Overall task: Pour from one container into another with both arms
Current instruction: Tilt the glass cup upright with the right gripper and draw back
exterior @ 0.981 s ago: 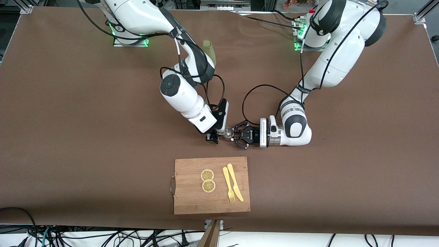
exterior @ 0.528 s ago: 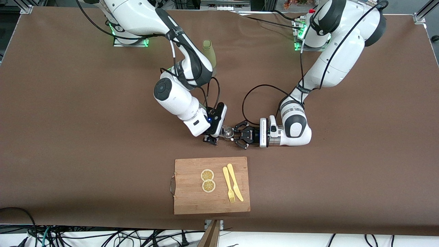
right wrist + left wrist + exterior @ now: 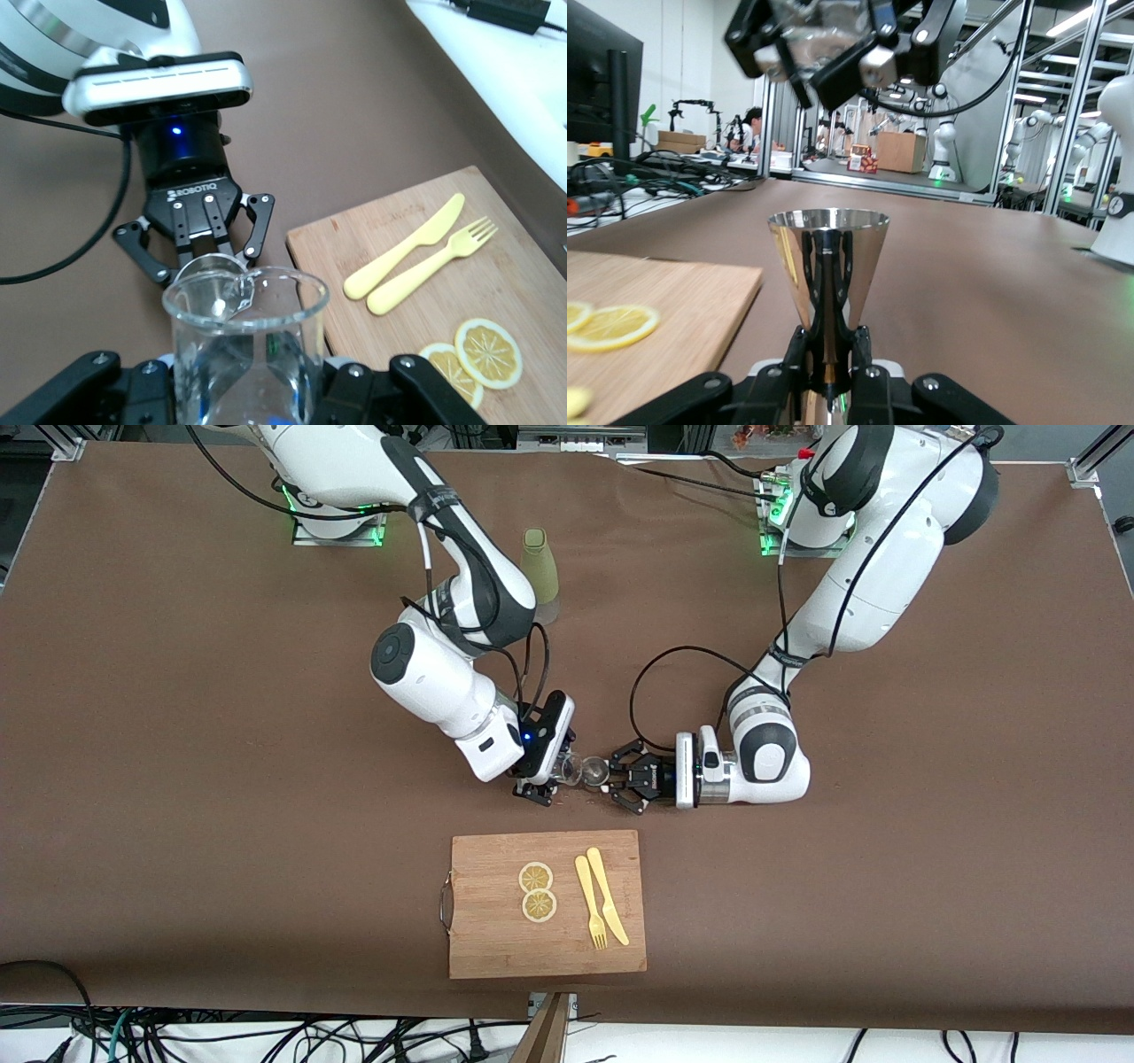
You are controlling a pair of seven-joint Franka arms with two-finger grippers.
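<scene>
1. Glass [image 3: 570, 769] sits in the right pincer [image 3: 542, 779], which is squeezed tight on it, in the middle of the front picture.
2. Jigger [image 3: 596, 771] is pinched tight by its thin waist in the left pincer [image 3: 620, 778], just beside the glass, with its cup [image 3: 827, 220] open to the top so it can catch a drink.
3. Both are held up over the bench [image 3: 177, 779], just beside the cutting board [image 3: 547, 948].
4. In the right wrist picture the glass rim [image 3: 245, 292] leans over the jigger cup, so I think pouring is just ending.
</scene>
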